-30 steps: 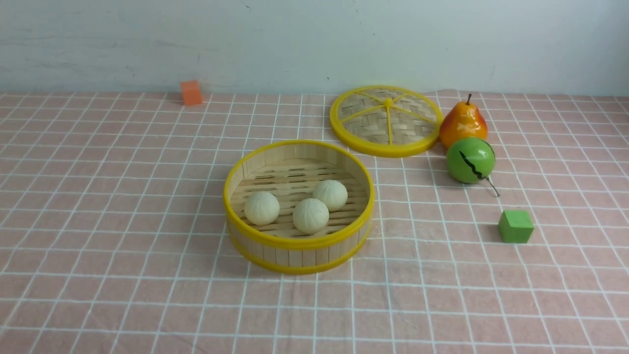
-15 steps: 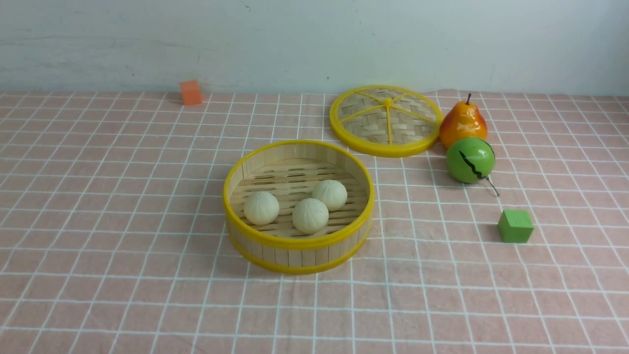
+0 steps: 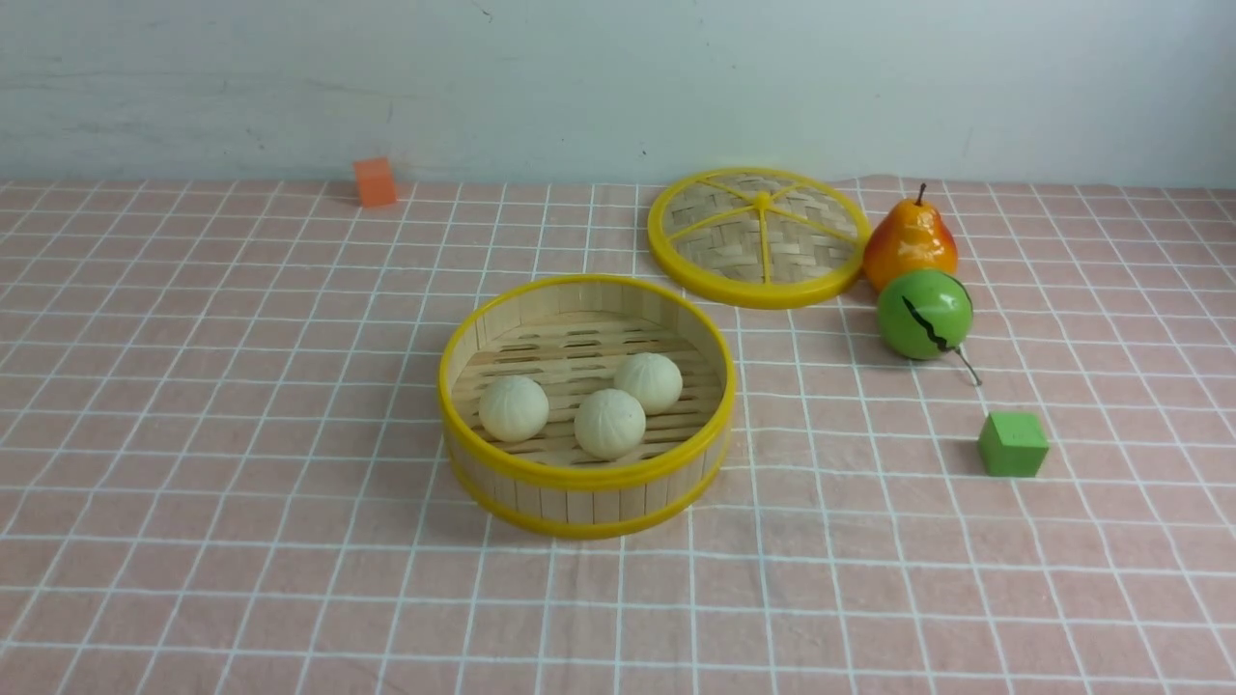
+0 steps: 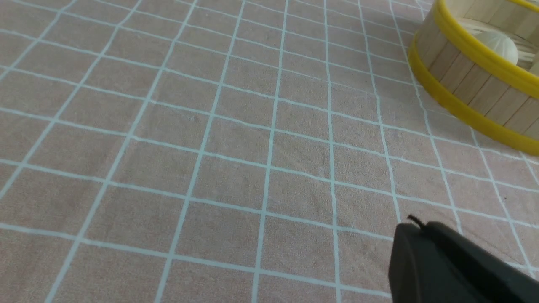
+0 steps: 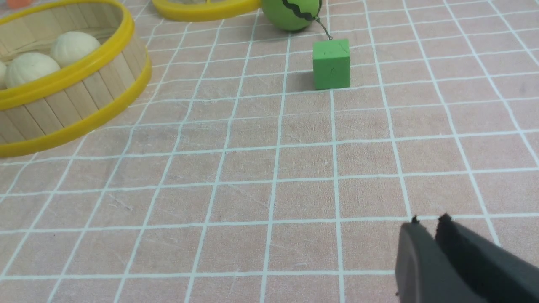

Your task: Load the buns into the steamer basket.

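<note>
All three buns (image 3: 608, 405) sat inside the steamer basket (image 3: 587, 475), mid-counter. Both claws, left gripper (image 4: 414, 229) and right gripper (image 5: 427, 227), looked pinched together and empty. Job looked finished; best to keep the arms well clear of the basket.

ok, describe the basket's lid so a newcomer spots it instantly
Start at the steamer basket mid-table, holding three buns. Look behind it and to the right: the lid lies flat beside the pear. It is the only flat woven disc, with a yellow rim and yellow spokes.
</note>
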Tool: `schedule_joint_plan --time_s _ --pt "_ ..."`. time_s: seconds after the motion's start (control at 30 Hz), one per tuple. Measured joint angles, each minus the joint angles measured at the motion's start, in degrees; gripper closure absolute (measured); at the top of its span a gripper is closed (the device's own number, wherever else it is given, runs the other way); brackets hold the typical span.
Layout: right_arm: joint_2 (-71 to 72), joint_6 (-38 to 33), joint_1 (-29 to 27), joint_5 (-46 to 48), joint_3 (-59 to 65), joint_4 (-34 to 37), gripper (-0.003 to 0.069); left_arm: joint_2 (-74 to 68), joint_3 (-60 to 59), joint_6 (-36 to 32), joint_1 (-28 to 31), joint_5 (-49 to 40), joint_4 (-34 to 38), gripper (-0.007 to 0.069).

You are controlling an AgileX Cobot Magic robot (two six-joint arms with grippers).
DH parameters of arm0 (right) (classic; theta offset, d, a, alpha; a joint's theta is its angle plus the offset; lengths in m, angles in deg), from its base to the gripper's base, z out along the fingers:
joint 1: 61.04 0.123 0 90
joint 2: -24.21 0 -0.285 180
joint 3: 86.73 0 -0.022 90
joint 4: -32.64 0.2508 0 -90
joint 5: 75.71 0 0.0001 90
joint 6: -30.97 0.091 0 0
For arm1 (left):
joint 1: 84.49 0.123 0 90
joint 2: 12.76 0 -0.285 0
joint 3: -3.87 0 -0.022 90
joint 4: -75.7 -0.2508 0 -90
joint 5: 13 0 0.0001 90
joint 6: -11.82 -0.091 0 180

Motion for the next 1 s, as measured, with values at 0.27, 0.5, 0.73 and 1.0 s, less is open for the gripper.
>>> schedule_joint_plan --time_s 0.27,0.5,0.73,1.0 --pt "0.00 0.00 0.00 0.00 0.00 0.00 0.0580 0.00 0.00 -0.05 0.00 0.00 0.00 0.0638" --pt "0.00 0.00 0.00 0.00 0.00 0.00 0.0571 0.00 0.00 -0.05 0.00 0.00 0.00 0.0638" --pt "0.00 0.00 0.00 0.00 0.00 0.00 0.0562 0.00 0.00 -0.05 0.00 0.00 0.00 0.0638" --pt "0.00 0.00 0.00 0.00 0.00 0.00 0.0559 0.00 0.00 -0.05 0.00 0.00 0.00 0.0638"
